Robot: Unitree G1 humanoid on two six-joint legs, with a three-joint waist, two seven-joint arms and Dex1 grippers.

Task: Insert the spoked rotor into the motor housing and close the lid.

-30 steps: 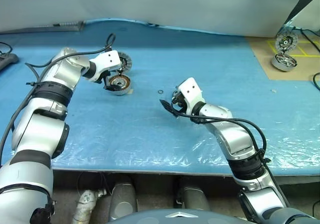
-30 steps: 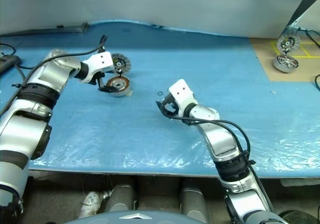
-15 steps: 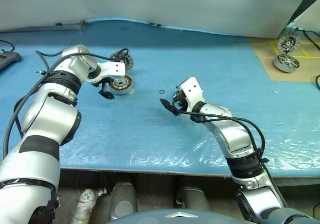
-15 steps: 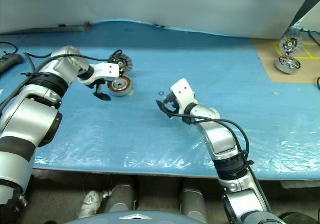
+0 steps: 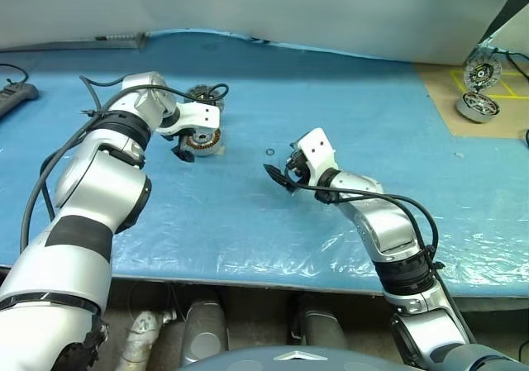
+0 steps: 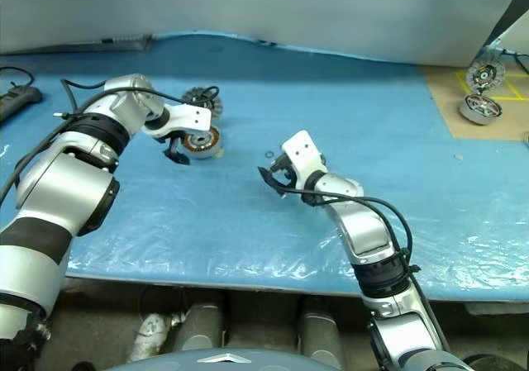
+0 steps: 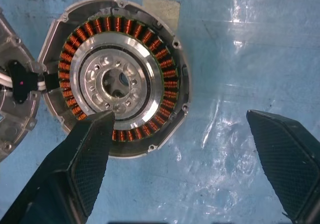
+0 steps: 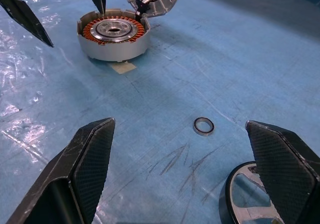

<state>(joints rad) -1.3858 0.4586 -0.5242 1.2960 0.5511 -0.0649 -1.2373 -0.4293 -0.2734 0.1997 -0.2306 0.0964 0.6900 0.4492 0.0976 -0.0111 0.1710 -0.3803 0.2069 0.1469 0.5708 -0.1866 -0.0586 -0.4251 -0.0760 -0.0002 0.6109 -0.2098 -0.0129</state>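
Observation:
The motor housing [image 5: 202, 142], a silver cup with copper windings [image 7: 150, 39], sits on the blue sheet at the left. Its lid [image 6: 205, 100] stands open behind it, ribbed face up. My left gripper [image 7: 187, 164] is open and points down over the housing's near edge; one finger [image 7: 87, 154] hangs above the windings, the other [image 7: 285, 159] over bare sheet. My right gripper [image 8: 182, 174] is open and empty near the table's middle [image 5: 279, 178]. Only a curved edge of the shiny spoked rotor [image 8: 247, 194] shows, lying just under it.
A small metal ring [image 5: 269, 151] lies loose between the housing and my right gripper. A second motor unit [image 5: 473, 105] with a raised lid [image 5: 477, 69] sits on a cardboard mat [image 5: 438, 98] at the back right. A power strip [image 5: 12, 94] lies far left.
My left arm has folded in and its wrist has rolled, so the open gripper now points more steeply down at the housing. The right arm has kept still.

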